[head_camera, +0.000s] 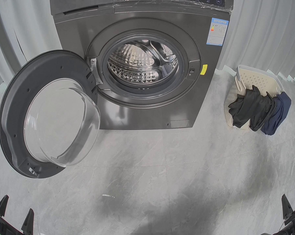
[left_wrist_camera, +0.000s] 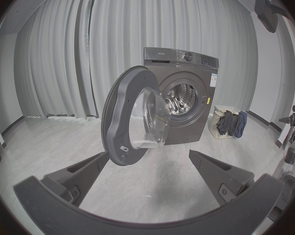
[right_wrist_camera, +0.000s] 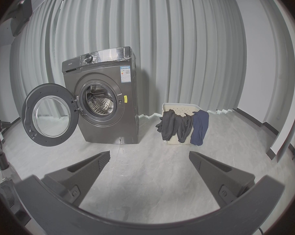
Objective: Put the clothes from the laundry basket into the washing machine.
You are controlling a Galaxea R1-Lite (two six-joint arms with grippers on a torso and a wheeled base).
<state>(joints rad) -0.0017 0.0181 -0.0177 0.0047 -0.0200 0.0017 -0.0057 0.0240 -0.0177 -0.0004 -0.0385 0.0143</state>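
First step, nothing grabbed yet. Left gripper (left_wrist_camera: 149, 153) and right gripper (right_wrist_camera: 149, 153) wide, empty. Next: go grab clothes (right_wrist_camera: 168, 124) on laundry basket (right_wrist_camera: 180, 106), far ahead of right gripper.

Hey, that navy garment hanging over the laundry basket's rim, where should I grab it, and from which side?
Probably pinch the navy garment at the fold crossing the laundry basket rim, coming from above. It drapes over the rim at the row's right end, black garments on its left, so the fold is bunched, exposed and should lift straight up.
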